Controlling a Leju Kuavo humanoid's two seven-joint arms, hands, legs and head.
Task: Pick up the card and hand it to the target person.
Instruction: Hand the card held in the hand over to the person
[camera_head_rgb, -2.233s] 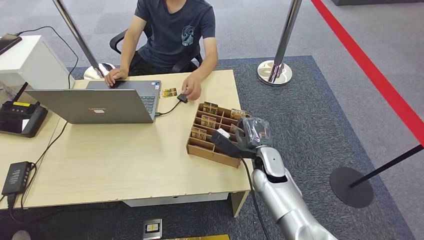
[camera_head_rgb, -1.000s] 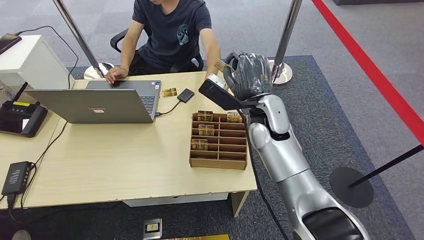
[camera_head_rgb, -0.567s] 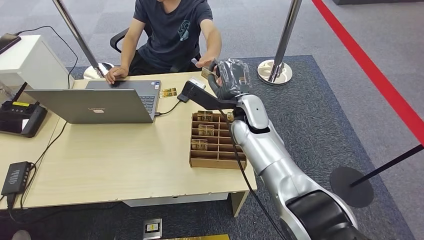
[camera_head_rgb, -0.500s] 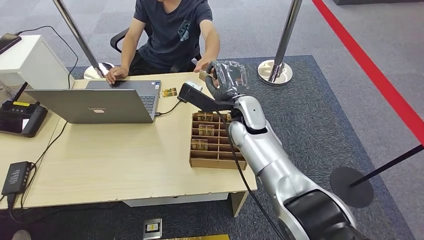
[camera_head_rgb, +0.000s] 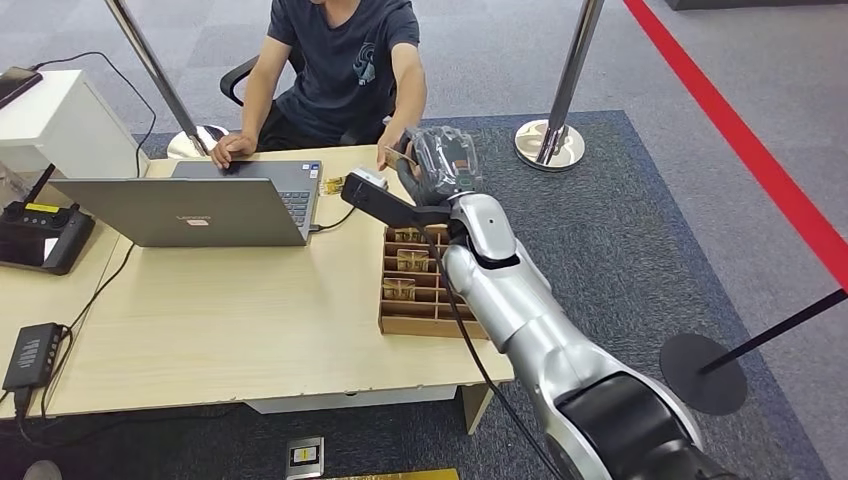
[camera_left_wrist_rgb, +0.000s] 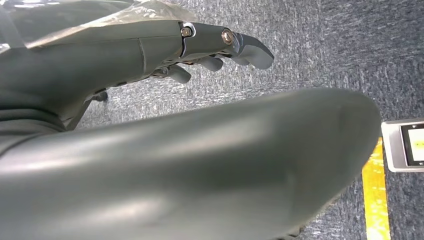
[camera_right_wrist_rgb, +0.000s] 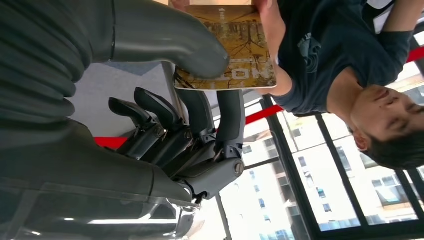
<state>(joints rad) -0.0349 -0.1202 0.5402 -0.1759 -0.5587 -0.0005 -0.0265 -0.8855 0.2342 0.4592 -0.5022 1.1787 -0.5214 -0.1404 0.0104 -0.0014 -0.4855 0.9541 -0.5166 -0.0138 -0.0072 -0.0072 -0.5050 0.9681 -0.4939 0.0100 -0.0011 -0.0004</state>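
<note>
Handing over is the step in progress: the right hand (camera_head_rgb: 437, 160) is raised above the far edge of the desk (camera_head_rgb: 250, 310), with the card (camera_right_wrist_rgb: 235, 47) pinched between its thick thumb and darker fingers (camera_right_wrist_rgb: 220, 120). In the right wrist view the person's hand (camera_right_wrist_rgb: 270, 30) is already touching the card's far edge, so both parties appear to have contact with it. In the head view the person (camera_head_rgb: 340, 60) sits behind the desk with one arm stretched toward the robot's hand and the other resting by the laptop (camera_head_rgb: 200, 205). The left hand (camera_left_wrist_rgb: 220, 47) hangs over grey carpet, its fingers loosely curled and holding nothing.

The next move, by judgement, calls for the right hand to loosen its pinch only once the person's grip is firm, then to draw back without brushing the wooden card tray (camera_head_rgb: 430, 285) below it.

Compared with the earliest frame, the right arm has lifted from the tray, where the hand sat low at its right side, and swung up and across toward the person. Over the last second the hand has drifted further to the left of the head view, and the person's arm, formerly down at the small black device by the laptop, has stayed stretched toward it.
</note>
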